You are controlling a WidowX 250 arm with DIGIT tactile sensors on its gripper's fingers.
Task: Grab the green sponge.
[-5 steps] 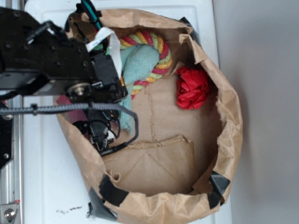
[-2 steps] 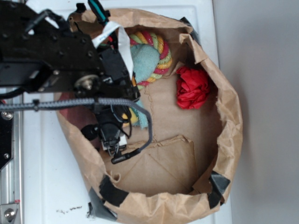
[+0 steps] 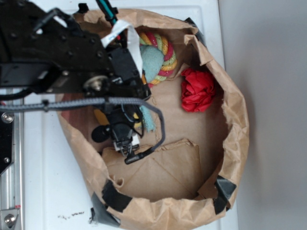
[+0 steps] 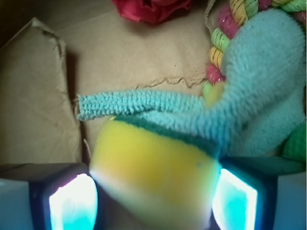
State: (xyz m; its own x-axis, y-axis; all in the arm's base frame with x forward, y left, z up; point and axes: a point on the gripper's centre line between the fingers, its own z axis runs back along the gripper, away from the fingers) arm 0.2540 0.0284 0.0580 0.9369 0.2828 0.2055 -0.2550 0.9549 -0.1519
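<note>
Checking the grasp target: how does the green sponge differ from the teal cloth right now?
The green sponge is a blocky yellow foam piece with a thin dark-green side; the teal cloth is limp, ribbed fabric. The sponge sits between the fingers of the gripper; the cloth lies loose, one strip draped across the sponge's top edge. The sponge looks smaller than the cloth, which trails up onto the rope ring. Both are soft and inside the paper bag.

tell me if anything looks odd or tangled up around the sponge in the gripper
Yes. In the wrist view the yellow foam sponge with a dark-green scouring side sits between the gripper fingers, but a strip of the limp teal knitted cloth drapes across its top edge. It may get dragged along. The brown paper bag rim is crumpled.
</note>
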